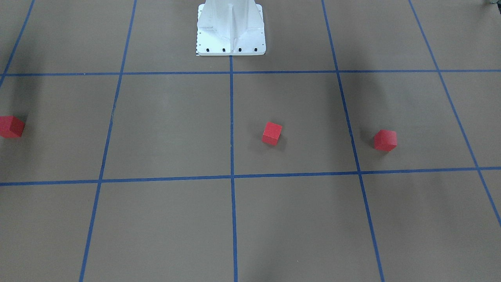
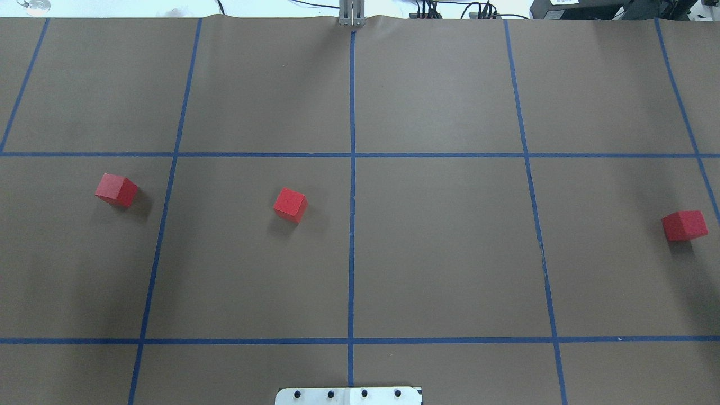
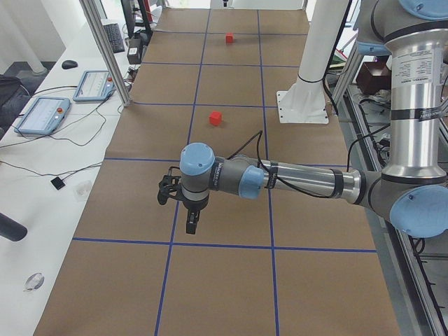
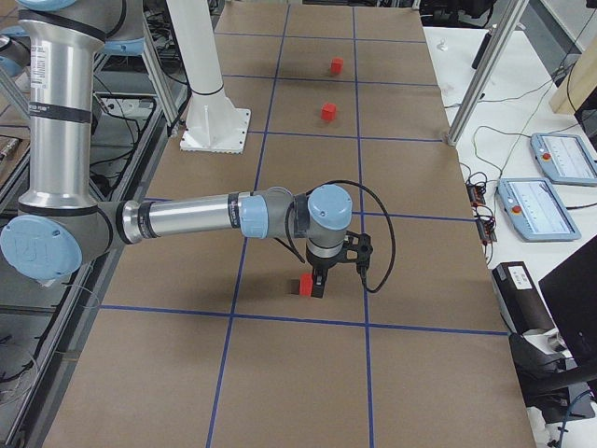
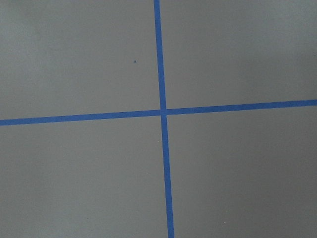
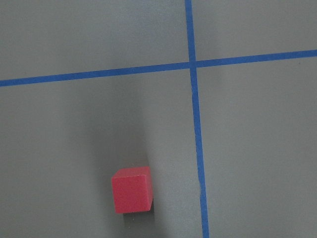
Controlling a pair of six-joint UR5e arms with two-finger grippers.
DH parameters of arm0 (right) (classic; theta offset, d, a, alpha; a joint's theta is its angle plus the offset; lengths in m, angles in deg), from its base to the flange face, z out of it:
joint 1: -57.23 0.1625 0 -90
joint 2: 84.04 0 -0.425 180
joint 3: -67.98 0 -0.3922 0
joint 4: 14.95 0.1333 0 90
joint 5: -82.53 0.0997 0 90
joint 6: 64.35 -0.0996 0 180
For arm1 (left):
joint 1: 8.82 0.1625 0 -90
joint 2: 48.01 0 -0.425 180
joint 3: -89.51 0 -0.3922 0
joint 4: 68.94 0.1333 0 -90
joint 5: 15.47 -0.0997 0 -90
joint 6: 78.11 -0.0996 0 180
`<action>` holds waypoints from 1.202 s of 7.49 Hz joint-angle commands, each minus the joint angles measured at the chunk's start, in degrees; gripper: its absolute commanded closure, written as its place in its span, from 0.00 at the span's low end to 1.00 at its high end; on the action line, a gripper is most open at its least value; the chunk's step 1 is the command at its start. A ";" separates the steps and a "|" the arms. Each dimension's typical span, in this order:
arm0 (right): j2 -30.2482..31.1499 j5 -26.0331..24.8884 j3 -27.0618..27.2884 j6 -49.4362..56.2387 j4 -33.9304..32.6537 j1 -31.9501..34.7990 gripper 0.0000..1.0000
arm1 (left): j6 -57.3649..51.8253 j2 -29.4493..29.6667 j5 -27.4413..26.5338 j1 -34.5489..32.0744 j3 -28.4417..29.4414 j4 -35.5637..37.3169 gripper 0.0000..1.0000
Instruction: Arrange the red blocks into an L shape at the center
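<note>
Three red blocks lie apart in one row of the grid: one at the left, one left of the middle line, one at the far right. They lie on the robot's side of the center, the tape crossing on the middle line. The right gripper shows only in the exterior right view, high over the table near the right block. That block also shows in the right wrist view. The left gripper hangs near a tape crossing. I cannot tell whether either gripper is open or shut.
The white robot base stands on the middle line at the robot's side. Tablets and cables lie on the side table past the paper's edge. An aluminium post stands at that edge.
</note>
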 commanded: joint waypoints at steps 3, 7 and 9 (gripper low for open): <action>-0.90 0.02 0.03 0.00 0.01 0.00 0.01 | 1.18 6.97 0.48 0.59 -1.24 -0.05 0.00; -1.69 -0.07 -0.06 0.00 0.01 0.00 0.01 | 35.21 16.29 -2.66 18.12 -8.69 0.04 0.00; -1.78 0.02 0.03 0.00 0.01 -0.09 0.01 | 44.56 22.87 -11.16 30.85 -10.56 0.74 0.00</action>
